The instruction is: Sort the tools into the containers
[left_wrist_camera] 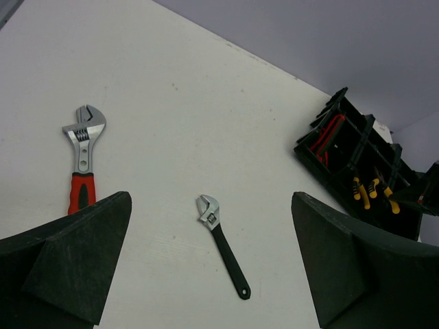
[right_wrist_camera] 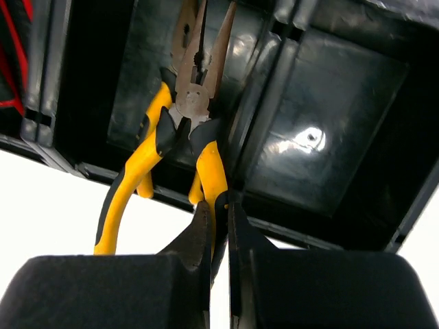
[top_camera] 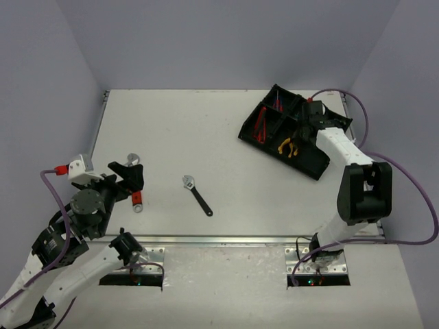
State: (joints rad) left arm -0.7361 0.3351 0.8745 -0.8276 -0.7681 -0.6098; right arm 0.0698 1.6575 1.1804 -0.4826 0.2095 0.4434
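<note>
Lying in one tray compartment (right_wrist_camera: 130, 89) are yellow-handled pliers (right_wrist_camera: 195, 103).

Flat white table (top_camera: 226, 137). A black plastic organiser tray with raised dividers (top_camera: 309, 164) sits at the far right, skewed to the table edges. Its left compartments hold red tools, too small to identify. Yellow-handled pliers (top_camera: 288, 146) lie in a near compartment.

The right gripper (top_camera: 304, 131) holds another pair of yellow-handled pliers over the tray.

A black-handled adjustable wrench with a silver head (top_camera: 197, 194) lies alone mid-table.

The left gripper (top_camera: 125, 175), fingers spread, hovers over a red-handled adjustable wrench (top_camera: 136, 199) at near left, partly hiding it.
</note>
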